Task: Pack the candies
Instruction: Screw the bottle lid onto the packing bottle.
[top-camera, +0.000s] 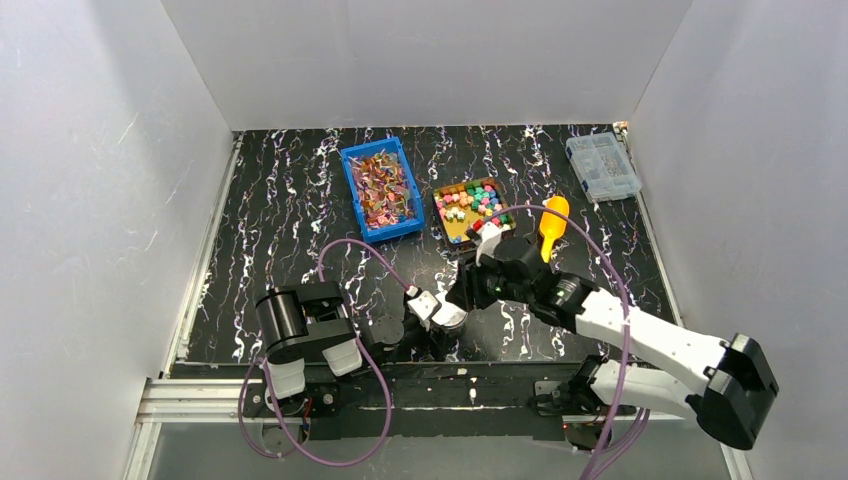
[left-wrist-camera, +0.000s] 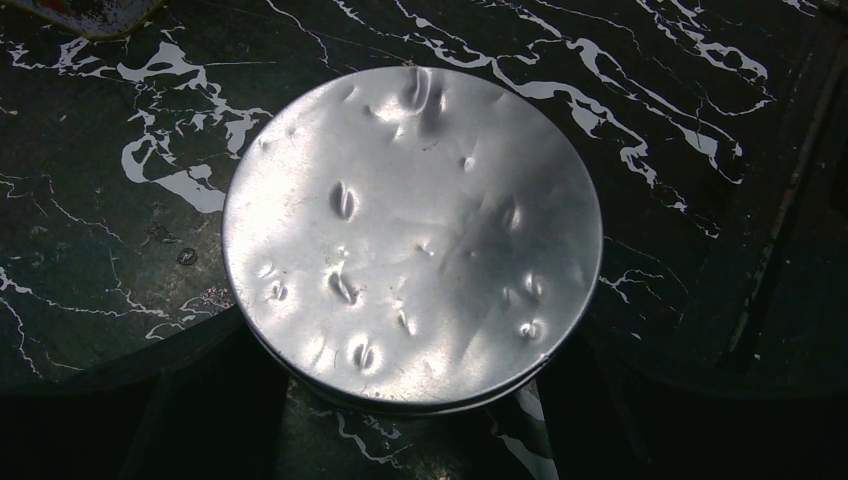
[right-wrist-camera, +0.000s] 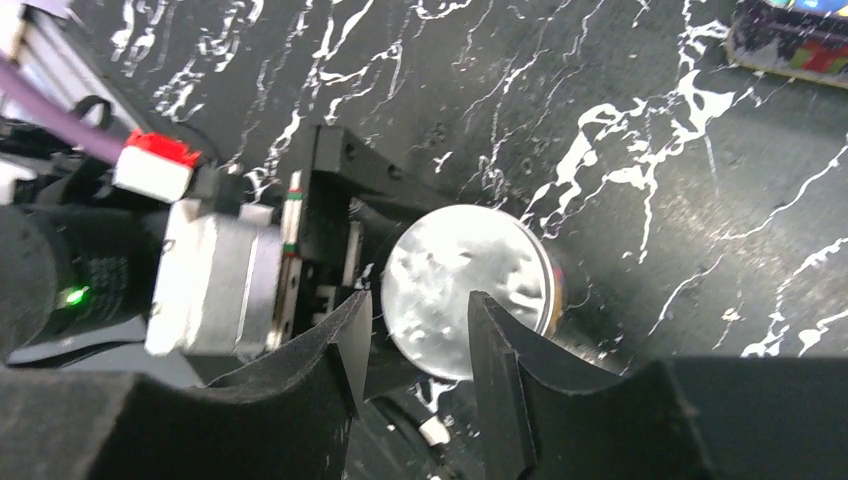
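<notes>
The candies (top-camera: 474, 204), small bright cubes, partly cover the bottom of a brown tray (top-camera: 452, 236) at the middle back. A round silver tin (left-wrist-camera: 412, 235) with a dented lid stands near the front edge, between the dark fingers (left-wrist-camera: 640, 400) of my left gripper (left-wrist-camera: 415, 350), which is shut on its sides. Seen from the right wrist, the tin (right-wrist-camera: 450, 285) lies just below my right gripper (right-wrist-camera: 418, 300). That gripper hovers over the lid, open, with nothing between its fingers. In the top view both grippers meet at the tin (top-camera: 449, 318).
A blue bin (top-camera: 352, 190) of shiny foil-wrapped sweets stands left of the tray. An orange scoop (top-camera: 552, 226) lies right of the tray, and a clear compartment box (top-camera: 602, 167) sits at the back right. White walls enclose the black marbled table (top-camera: 280, 240).
</notes>
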